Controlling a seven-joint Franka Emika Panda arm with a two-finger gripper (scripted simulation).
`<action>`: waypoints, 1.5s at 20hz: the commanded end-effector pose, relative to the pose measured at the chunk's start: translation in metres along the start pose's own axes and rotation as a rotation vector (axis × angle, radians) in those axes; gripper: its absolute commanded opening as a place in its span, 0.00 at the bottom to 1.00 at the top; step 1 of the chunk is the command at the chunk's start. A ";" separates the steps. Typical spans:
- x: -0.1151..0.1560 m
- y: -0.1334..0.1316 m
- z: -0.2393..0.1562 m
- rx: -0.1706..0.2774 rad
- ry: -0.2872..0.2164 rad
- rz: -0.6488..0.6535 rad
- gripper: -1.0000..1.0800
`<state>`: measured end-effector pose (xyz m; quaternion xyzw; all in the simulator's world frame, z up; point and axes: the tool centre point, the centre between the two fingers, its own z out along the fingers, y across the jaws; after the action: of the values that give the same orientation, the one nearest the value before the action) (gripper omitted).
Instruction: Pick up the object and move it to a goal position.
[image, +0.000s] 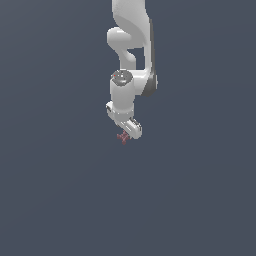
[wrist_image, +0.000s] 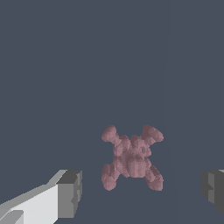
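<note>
The object (wrist_image: 131, 158) is a small dark red lumpy thing with several stubby prongs, lying on the plain grey surface. In the exterior view the object (image: 123, 137) shows just below the white gripper (image: 127, 133). In the wrist view the gripper (wrist_image: 142, 192) is open, and its two grey fingertips (wrist_image: 70, 193) stand apart on either side of the object, not touching it. The object sits between the open jaws, slightly beyond the fingertips.
The white arm (image: 131, 50) comes down from the upper middle of the exterior view. The flat grey surface (image: 60, 190) fills the rest of both views. No goal marker shows.
</note>
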<state>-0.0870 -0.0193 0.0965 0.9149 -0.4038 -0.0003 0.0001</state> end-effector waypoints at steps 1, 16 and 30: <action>-0.001 0.001 0.001 0.000 0.000 0.011 0.96; -0.002 0.002 0.042 0.000 0.001 0.011 0.96; -0.001 0.001 0.051 0.000 0.000 0.012 0.00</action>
<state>-0.0883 -0.0193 0.0462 0.9123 -0.4095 0.0005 -0.0003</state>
